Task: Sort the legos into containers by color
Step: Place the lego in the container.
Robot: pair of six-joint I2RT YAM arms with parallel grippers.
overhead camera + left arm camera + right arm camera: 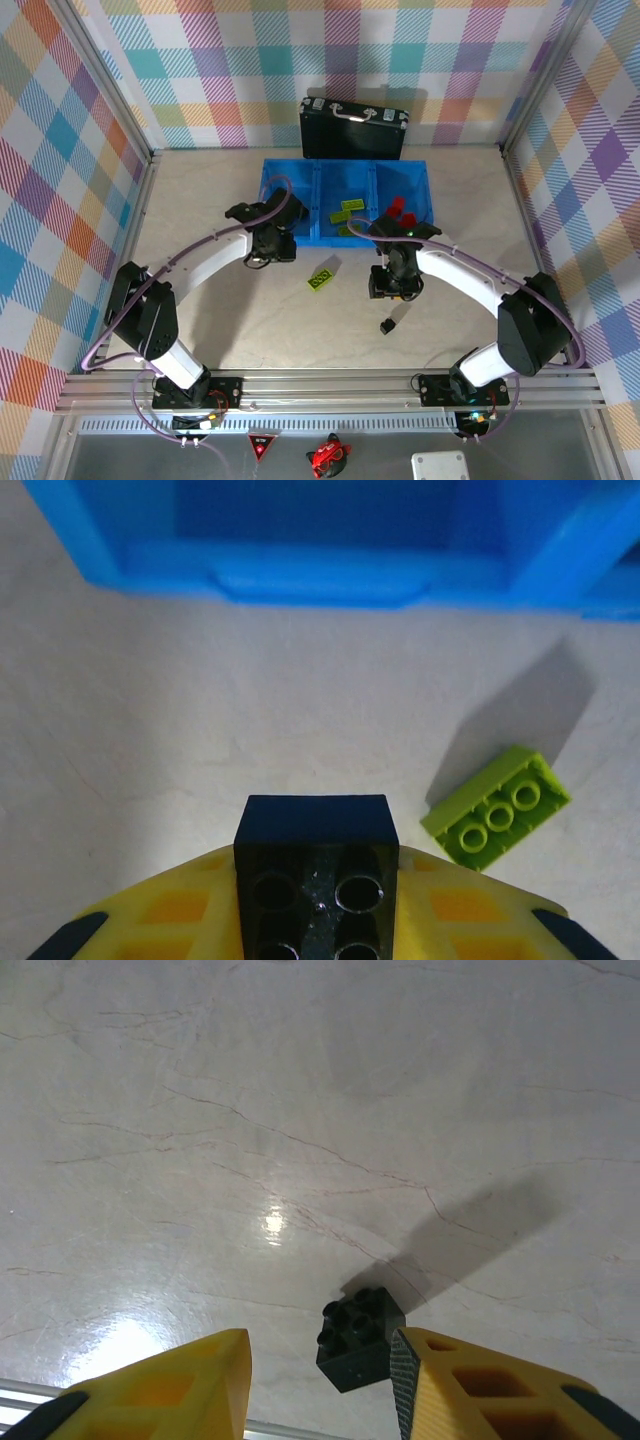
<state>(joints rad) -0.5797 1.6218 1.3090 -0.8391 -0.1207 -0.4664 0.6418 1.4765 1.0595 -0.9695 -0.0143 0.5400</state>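
Left arm is coming in from the lower left of the top view, with the left fingers (271, 246) hanging just in front of the left compartment of the blue bin (345, 165). In the left wrist view these fingers (150, 920) are clamping the gripped black brick (315, 865) at bottom centre, its studs facing the camera and the bin wall (300, 575) running across the top. A lime-green brick (497, 807) is lying hollow side up at right centre on the surface (200, 710), apart from the bin; in the top view (321, 280) it is sitting between the two arms. Green bricks (347, 210) are resting in the middle compartment, red bricks (400, 210) in the right one, with a black case (352, 128) standing behind. Right fingers (470, 1390) are standing parted over the surface; the loose black brick (358, 1338) is lying below them, towards the right-hand finger. The fingers are not touching it.
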